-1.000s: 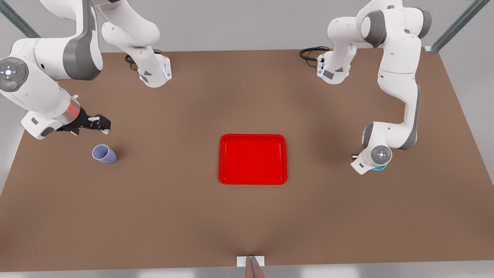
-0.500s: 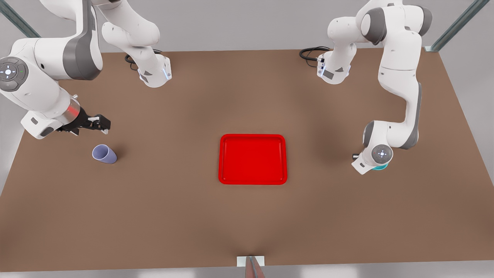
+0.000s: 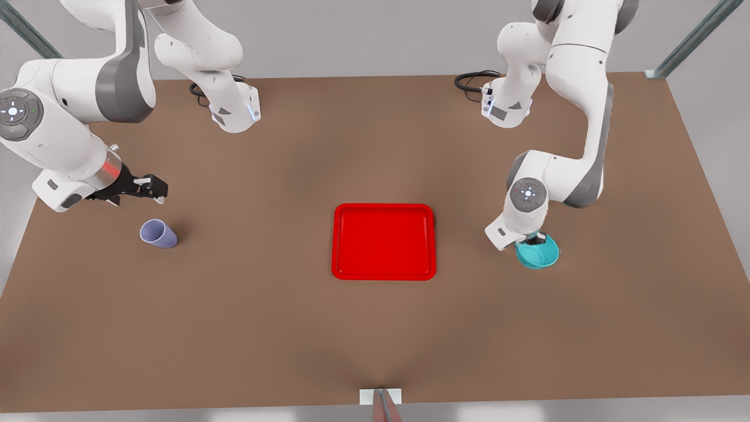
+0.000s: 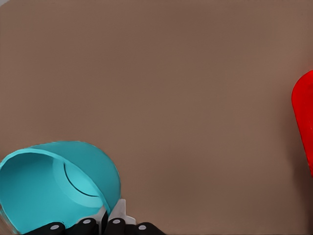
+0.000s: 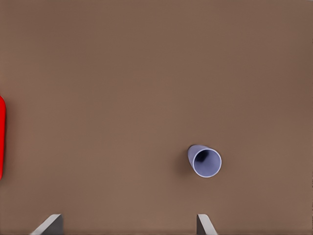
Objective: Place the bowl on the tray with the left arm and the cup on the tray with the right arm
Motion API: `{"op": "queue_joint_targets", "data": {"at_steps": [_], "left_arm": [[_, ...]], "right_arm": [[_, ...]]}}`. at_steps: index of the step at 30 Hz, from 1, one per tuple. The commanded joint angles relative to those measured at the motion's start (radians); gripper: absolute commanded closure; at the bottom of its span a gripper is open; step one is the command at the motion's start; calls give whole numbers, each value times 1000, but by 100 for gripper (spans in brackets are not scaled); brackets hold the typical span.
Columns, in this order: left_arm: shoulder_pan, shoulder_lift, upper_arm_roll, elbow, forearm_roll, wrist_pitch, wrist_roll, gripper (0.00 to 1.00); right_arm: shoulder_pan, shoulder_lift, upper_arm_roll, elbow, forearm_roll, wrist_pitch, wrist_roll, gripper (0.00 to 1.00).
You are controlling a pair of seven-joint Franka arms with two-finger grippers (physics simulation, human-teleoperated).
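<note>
Teal bowl (image 3: 538, 253) hangs pinched by its rim in your left gripper (image 3: 532, 239), off the red tray (image 3: 384, 241) on the front view's right. The cup (image 3: 158, 234) stands well off the tray on the front view's left, just below the waiting right gripper (image 3: 153, 189).

Left wrist view: fingers (image 4: 120, 213) clamp the bowl's wall (image 4: 58, 186), tray edge (image 4: 303, 122) at the right across bare table.

Right wrist view: fingertips (image 5: 205, 224) spread wide, cup (image 5: 205, 161) in line with the right-hand one and farther out.

On the brown table (image 3: 293, 328) there are 1 flat bright red rectangular tray (image 3: 384, 241), 1 small round teal bowl (image 3: 539, 255), 1 small lavender tapered cup (image 3: 158, 234), and 2 white jointed robot arms, each with 1 black two-finger gripper: the left gripper (image 3: 534, 239) and the right gripper (image 3: 153, 189).
</note>
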Motion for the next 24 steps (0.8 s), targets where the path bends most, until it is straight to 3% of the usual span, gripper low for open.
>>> {"op": "queue_joint_targets", "data": {"at_steps": [1, 7, 11, 12, 13, 15, 16, 20, 21, 22, 24], "left_arm": [[-11, 3, 0, 2, -126, 0, 2, 77], [-294, 64, 2, 69, -209, 4, -105, 77], [-408, 191, 2, 152, -215, 20, -161, 77], [-417, 220, 2, 163, -215, 21, -162, 77], [-425, 237, 2, 174, -219, 29, -162, 77], [-425, 256, 3, 184, -219, 44, -162, 77], [-431, 263, 3, 189, -219, 49, -162, 77], [-474, 342, 8, 243, -226, 70, -193, 75], [-477, 354, 8, 247, -224, 72, -204, 66], [-475, 365, 9, 247, -224, 72, -205, 2], [-475, 363, 11, 247, -221, 70, -205, 0]], "right_arm": [[-9, 1, 0, -2, -1, 1, 0, 0], [-99, 156, -6, 8, -73, 15, -71, 0], [-263, 326, -3, -6, -73, 170, -131, 0], [-288, 324, -2, -84, -72, 251, -144, 0], [-328, 285, 15, -176, -69, 314, -146, 0], [-547, 220, 187, -357, -72, 470, -151, 0], [-616, 220, 232, -403, -75, 523, -171, 0], [-613, 229, 233, -466, -75, 562, -210, 0], [-621, 225, 244, -494, -75, 564, -213, 0], [-625, 209, 250, -538, -75, 610, -213, 0], [-644, 214, 253, -549, -75, 613, -217, 0]]}}
